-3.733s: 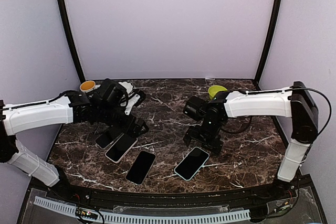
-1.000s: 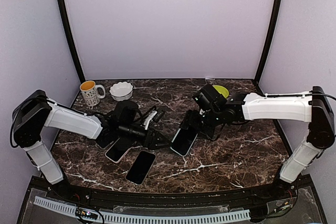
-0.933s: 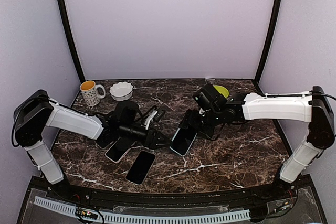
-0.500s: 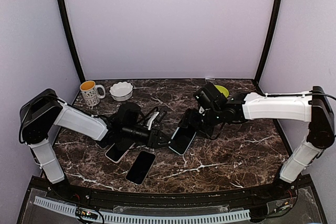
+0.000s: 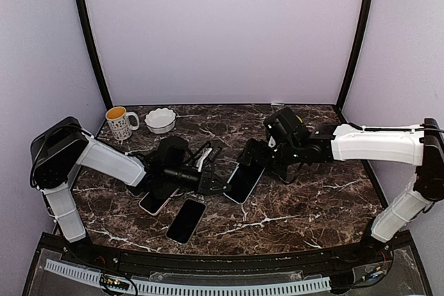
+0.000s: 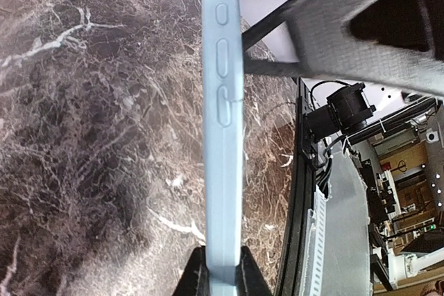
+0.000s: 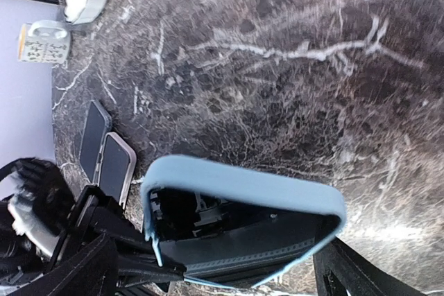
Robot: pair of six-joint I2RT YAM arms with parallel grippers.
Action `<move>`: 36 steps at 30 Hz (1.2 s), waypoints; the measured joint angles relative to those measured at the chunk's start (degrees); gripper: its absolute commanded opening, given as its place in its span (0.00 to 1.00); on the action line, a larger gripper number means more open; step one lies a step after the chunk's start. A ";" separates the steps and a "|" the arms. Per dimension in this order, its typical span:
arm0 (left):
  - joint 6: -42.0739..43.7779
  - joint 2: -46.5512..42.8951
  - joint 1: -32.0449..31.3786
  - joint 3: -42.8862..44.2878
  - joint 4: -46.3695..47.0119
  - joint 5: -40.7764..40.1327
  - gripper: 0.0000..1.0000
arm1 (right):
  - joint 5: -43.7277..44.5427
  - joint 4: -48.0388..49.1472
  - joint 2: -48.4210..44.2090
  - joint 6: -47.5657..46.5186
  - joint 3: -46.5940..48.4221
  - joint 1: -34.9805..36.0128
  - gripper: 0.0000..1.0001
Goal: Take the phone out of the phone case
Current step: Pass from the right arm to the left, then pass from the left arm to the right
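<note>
Smooth pale-blue phone case (image 6: 222, 136), round-cornered, black phone (image 5: 243, 181) still inside, tilts over the veined marble worktop (image 5: 312, 199); the left gripper (image 6: 223, 283), open a second ago, now clamps its edge, the right gripper (image 5: 255, 159) spread wider apart.

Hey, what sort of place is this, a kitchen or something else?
Probably a robotics lab test cell, not a kitchen: plain lilac wall panels enclose a dark marble-patterned tabletop, a white left robot arm and white right robot arm stand at its near edge, and wiring clutter lies beyond.
</note>
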 measured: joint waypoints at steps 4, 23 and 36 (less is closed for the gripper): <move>4.24 -1.40 0.24 3.17 -6.43 -0.98 0.00 | 3.32 -0.28 -4.74 -8.00 -0.37 -0.68 0.98; 35.74 -15.17 5.20 17.03 -49.96 0.68 0.00 | -8.20 18.58 -34.93 -47.54 -26.77 -2.89 0.98; 53.66 -25.03 5.20 13.49 -57.02 5.09 0.00 | -27.69 29.73 -31.43 -66.53 -31.69 -1.38 0.96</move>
